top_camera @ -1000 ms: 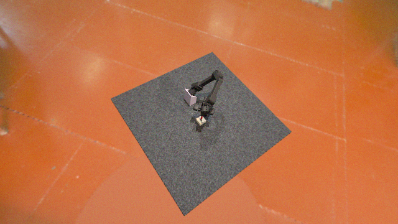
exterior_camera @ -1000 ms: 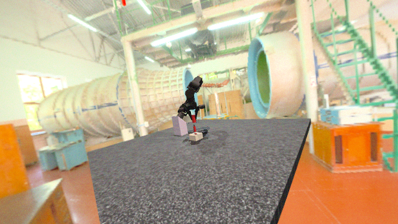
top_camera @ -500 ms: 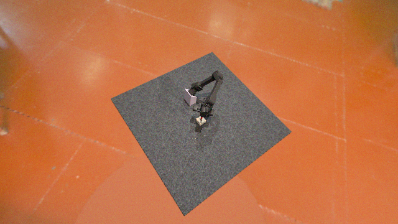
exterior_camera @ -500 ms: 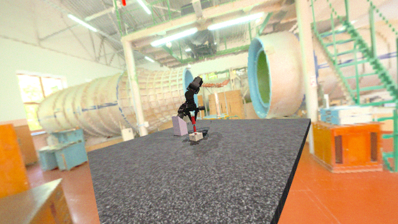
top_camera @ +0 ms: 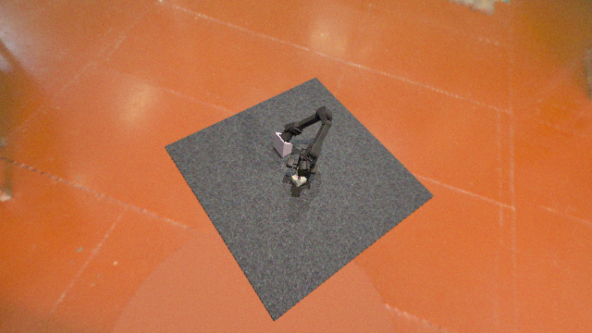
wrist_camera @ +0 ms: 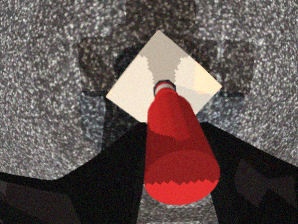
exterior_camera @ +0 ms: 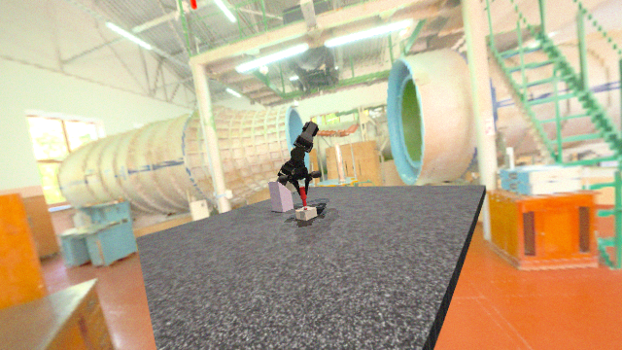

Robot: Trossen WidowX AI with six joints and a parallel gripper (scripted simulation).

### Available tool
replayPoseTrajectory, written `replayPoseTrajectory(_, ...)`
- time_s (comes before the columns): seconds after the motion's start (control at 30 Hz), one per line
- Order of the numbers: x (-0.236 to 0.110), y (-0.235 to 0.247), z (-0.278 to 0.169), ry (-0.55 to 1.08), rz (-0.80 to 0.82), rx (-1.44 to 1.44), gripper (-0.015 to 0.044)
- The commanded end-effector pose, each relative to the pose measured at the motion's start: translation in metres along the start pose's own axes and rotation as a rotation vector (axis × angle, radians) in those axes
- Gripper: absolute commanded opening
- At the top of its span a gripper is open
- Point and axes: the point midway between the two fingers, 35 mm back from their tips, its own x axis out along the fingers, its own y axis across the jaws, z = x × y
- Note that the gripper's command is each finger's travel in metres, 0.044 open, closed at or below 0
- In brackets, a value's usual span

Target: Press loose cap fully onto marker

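Red cap – gripper-clamped – sits over the marker

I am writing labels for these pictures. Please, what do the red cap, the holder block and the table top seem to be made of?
Red cap, held in the gripper: probably plastic, smooth and evenly coloured with a soft sheen.
Holder block: cream and matte; painted wood or plastic, I cannot tell which.
Table top: dark grey with fine light speckles, like granite or a felt-like mat; the look leaves it open.
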Motion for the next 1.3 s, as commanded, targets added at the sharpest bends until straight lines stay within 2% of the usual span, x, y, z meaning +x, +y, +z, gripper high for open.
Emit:
replayPoseTrajectory(0.0,0.006,0.0,0.0,0.001,0.004,0.006,0.0)
replayPoseTrajectory(0.6,0.026,0.0,-0.002,0.002,0.006,0.005,0.0)
replayPoseTrajectory(1.13,0.026,-0.001,-0.002,0.004,0.001,0.001,0.042)
replayPoseTrajectory(1.17,0.026,-0.001,-0.002,0.004,0.001,0.001,0.044)
replayPoseTrajectory(1.27,0.014,0.0,0.0,0.002,0.0,0.001,0.044)
